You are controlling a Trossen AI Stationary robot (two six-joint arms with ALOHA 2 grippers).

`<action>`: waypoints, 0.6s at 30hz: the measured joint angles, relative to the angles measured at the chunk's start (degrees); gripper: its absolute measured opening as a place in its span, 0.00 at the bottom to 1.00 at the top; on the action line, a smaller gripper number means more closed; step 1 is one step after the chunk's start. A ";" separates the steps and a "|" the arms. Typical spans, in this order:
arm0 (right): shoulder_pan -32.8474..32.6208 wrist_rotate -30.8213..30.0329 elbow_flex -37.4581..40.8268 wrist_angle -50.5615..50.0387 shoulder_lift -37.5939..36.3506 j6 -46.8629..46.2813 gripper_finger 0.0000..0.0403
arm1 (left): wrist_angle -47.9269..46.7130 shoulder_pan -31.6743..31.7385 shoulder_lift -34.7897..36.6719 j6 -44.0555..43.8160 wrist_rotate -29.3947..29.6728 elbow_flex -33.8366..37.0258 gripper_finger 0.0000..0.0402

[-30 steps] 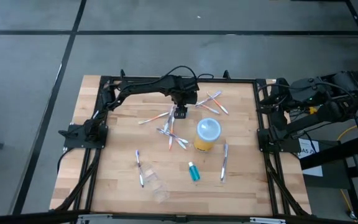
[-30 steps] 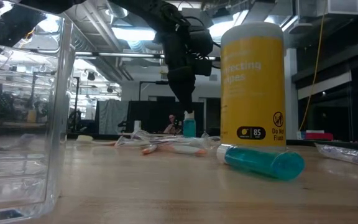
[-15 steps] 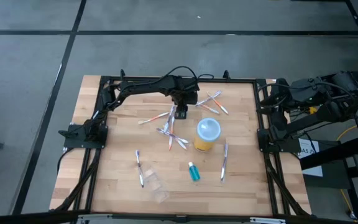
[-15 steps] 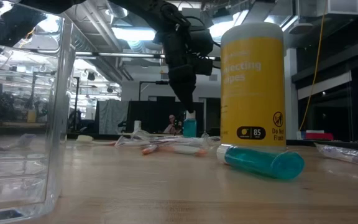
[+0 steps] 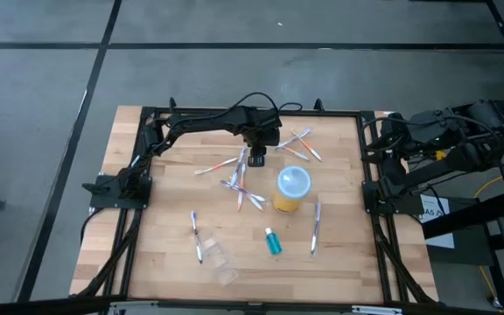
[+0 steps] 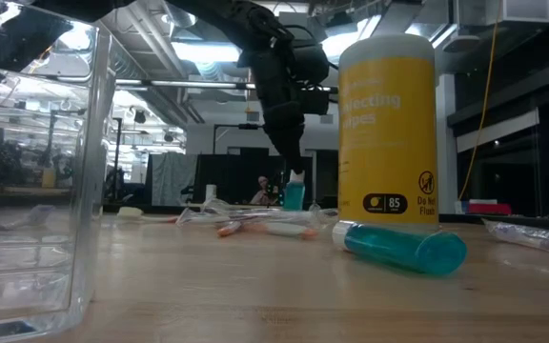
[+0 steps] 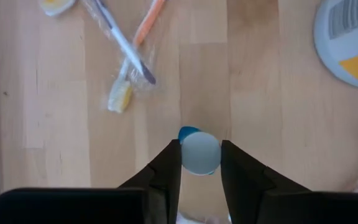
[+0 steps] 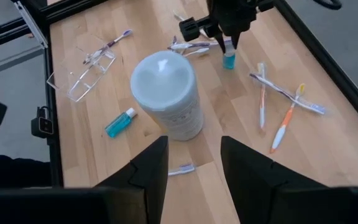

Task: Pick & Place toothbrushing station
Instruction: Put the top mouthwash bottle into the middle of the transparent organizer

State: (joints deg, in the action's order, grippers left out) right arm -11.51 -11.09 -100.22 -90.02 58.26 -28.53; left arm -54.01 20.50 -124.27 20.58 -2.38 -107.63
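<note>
With my right gripper (image 8: 194,163) parked open off the table's right edge, the yellow wipes canister stands mid-table, so my left gripper (image 7: 200,163) pinches the upright teal tube (image 7: 198,152) behind it, likely for lifting.

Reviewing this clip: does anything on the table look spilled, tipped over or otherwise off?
Nothing is spilled or damaged. The wrapped toothbrushes lie scattered and crossed, and one small teal tube lies on its side near the yellow wipes canister. The left gripper brackets another small upright teal tube. The clear plastic container lies flat.
</note>
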 joint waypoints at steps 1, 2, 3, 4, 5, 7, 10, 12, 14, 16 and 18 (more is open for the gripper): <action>0.00 0.00 0.00 0.00 0.00 -0.01 0.37 | -0.11 0.19 0.00 0.00 0.11 0.00 0.21; 0.00 0.00 0.00 0.00 0.00 0.00 0.37 | -0.11 0.30 -0.02 -0.02 0.28 0.02 0.21; 0.00 0.00 0.00 0.00 0.00 -0.02 0.37 | 0.01 0.34 -0.06 -0.02 0.70 0.04 0.21; -0.02 0.00 0.00 0.00 0.00 -0.02 0.37 | 0.15 0.32 -0.10 -0.06 1.11 0.04 0.21; -0.02 0.00 0.00 0.01 0.00 -0.02 0.37 | 0.17 0.32 -0.11 -0.16 1.28 0.04 0.21; 0.00 0.02 0.00 0.00 0.00 -0.04 0.37 | 0.09 0.40 0.14 -0.36 1.35 0.07 0.21; -0.01 0.04 0.00 0.00 0.00 -0.07 0.37 | -0.46 1.01 1.04 -1.63 1.53 0.33 0.21; 0.00 0.21 0.00 0.00 0.00 -0.20 0.37 | -1.61 1.76 2.11 -2.70 2.09 0.58 0.21; 0.00 0.22 0.00 0.07 0.00 -0.20 0.37 | -1.91 2.56 3.64 -3.87 2.16 0.59 0.21; 0.00 0.20 0.00 0.66 -0.01 -0.15 0.37 | -3.89 3.29 5.67 -4.81 2.00 0.47 0.21; -0.02 0.20 0.00 1.12 0.00 -0.05 0.37 | -5.25 3.78 7.27 -5.22 1.49 0.44 0.20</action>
State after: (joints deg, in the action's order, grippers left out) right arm -11.53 -10.90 -100.22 -88.89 58.26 -28.58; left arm -59.26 24.28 -116.99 15.36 -0.89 -107.20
